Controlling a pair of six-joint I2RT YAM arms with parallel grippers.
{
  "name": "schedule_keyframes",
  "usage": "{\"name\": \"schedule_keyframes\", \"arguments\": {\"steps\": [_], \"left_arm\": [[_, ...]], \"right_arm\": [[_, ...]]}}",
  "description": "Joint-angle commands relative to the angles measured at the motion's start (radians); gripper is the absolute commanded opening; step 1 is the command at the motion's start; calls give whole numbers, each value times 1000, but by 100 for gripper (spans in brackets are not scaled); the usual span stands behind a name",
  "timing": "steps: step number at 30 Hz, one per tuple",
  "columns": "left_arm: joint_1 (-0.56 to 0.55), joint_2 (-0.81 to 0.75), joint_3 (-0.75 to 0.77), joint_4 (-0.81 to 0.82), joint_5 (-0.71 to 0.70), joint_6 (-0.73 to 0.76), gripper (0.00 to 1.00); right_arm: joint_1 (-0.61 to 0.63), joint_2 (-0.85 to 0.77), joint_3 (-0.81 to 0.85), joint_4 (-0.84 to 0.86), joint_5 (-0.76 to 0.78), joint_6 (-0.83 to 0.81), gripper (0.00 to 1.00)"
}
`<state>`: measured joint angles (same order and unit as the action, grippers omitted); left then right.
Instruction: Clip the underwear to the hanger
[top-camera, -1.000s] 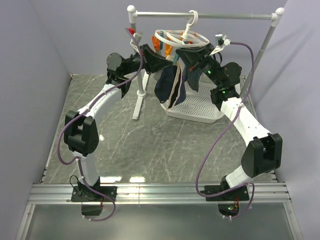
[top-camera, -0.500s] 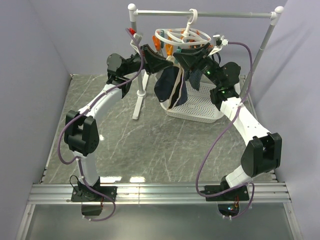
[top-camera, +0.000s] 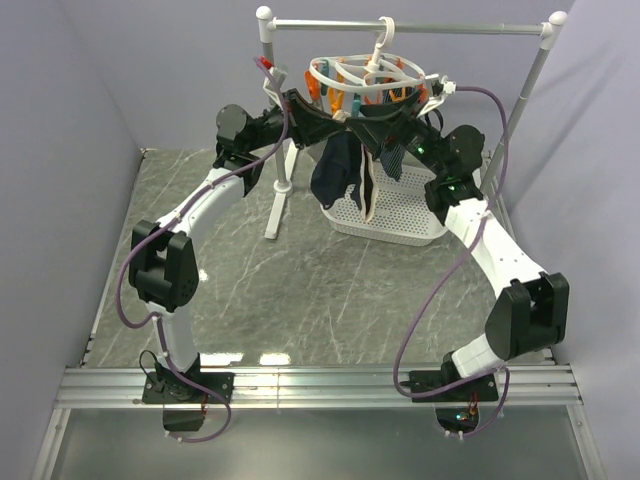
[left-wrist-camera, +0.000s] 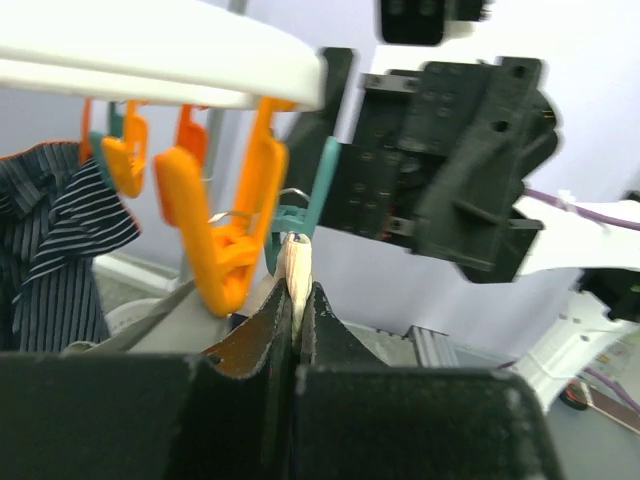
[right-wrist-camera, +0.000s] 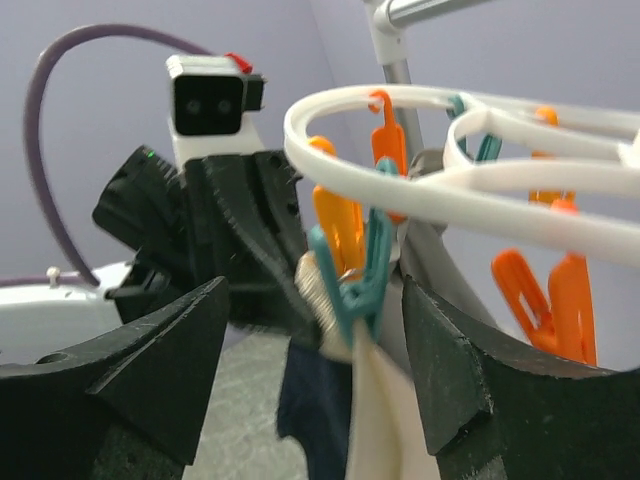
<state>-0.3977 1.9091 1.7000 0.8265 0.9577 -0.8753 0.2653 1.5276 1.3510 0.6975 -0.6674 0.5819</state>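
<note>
Now the underwear (top-camera: 345, 180) hangs beneath the hanger (top-camera: 365, 78), its tan waistband (left-wrist-camera: 298, 272) bitten by a teal clip (right-wrist-camera: 355, 275). Just below, the left gripper (left-wrist-camera: 298, 310) pinches the band, probably steadying it. The right gripper (right-wrist-camera: 312, 300) gapes wide around the clip, holding nothing.

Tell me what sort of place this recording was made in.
Probably a robot test cell staged as a laundry-drying corner. Plain lilac walls box in a marble-patterned tabletop. A metal rail stand carries a round peg hanger, and a white perforated basket sits beneath.
</note>
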Motion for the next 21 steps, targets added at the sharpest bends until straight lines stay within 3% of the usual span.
{"name": "schedule_keyframes", "arguments": {"steps": [1, 10, 16, 21], "left_arm": [[10, -56, 3, -87, -63, 90, 0], [56, -70, -20, -161, -123, 131, 0], [72, -61, -20, -202, -155, 162, 3], [115, -30, 9, -245, -214, 150, 10]], "right_arm": [[-23, -107, -38, -30, -44, -25, 77], [-115, -250, -173, -139, -101, -11, 76], [-216, -333, -285, -208, -63, -148, 74], [-261, -304, -273, -194, -49, -192, 73]]}}
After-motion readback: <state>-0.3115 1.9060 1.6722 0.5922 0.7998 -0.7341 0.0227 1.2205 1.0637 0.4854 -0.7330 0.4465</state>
